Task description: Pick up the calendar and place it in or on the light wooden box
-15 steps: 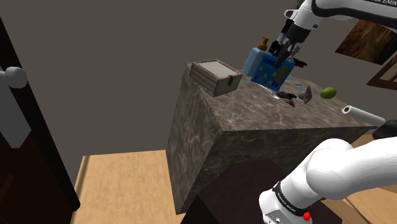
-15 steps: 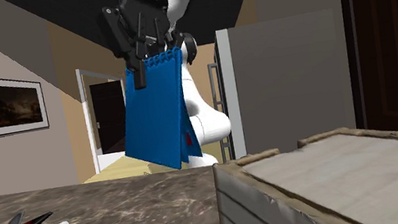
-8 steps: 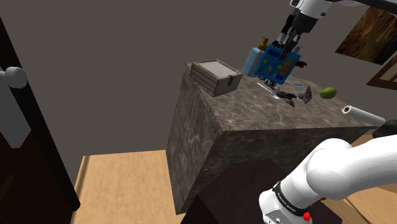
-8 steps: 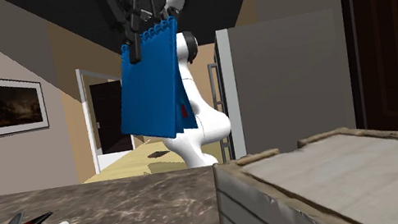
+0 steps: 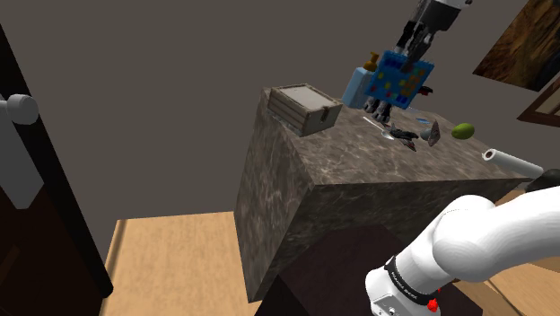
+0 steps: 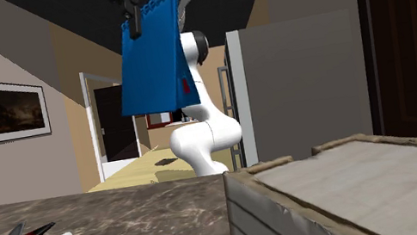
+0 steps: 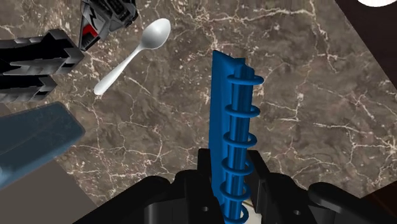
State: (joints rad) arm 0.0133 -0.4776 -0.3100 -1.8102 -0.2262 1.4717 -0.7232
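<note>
The pincer [image 7: 230,167] pinches the blue calendar [image 6: 155,60] only at its spiral-bound top edge, so it dangles high above the counter [image 5: 377,179], well apart from the wooden box [image 5: 306,109], and a quick carry could swing it loose.

1. The calendar [image 5: 401,79] is blue and spiral-bound at its top, with coloured dots on one face. It hangs clamped between the jaws by that binding, clear of the desk [image 5: 359,179].
2. The light wooden box [image 5: 305,108], slatted and apparently lidded, sits on the desk's corner, below and well aside of the jaws.
</note>
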